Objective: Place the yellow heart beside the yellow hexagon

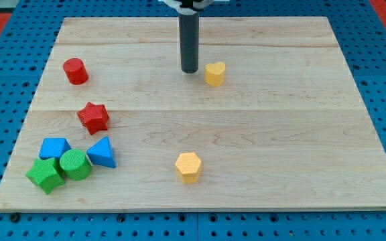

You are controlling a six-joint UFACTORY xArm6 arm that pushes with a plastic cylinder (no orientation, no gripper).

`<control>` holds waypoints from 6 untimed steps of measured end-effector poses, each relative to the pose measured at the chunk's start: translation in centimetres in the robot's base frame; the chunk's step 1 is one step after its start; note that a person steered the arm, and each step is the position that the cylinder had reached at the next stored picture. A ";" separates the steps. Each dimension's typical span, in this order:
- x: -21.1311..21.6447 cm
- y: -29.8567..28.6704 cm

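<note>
The yellow heart (214, 73) sits on the wooden board near the view's top, just right of centre. The yellow hexagon (188, 167) lies near the view's bottom, a little left of the heart and far below it. My tip (189, 69) rests on the board just left of the yellow heart, with a small gap between them.
The wooden board (280, 134) lies on a blue pegboard. A red cylinder (76, 71) is at the upper left, a red star (94, 117) below it. At the lower left cluster a blue block (54, 148), a blue triangle (102, 152), a green cylinder (76, 165) and a green block (45, 175).
</note>
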State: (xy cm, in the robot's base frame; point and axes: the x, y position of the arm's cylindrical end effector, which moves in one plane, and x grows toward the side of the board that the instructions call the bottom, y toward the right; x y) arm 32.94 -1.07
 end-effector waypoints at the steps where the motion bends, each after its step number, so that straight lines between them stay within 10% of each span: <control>1: -1.3 1.5; 6: 10.7 8.0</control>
State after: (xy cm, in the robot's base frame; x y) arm 43.61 6.91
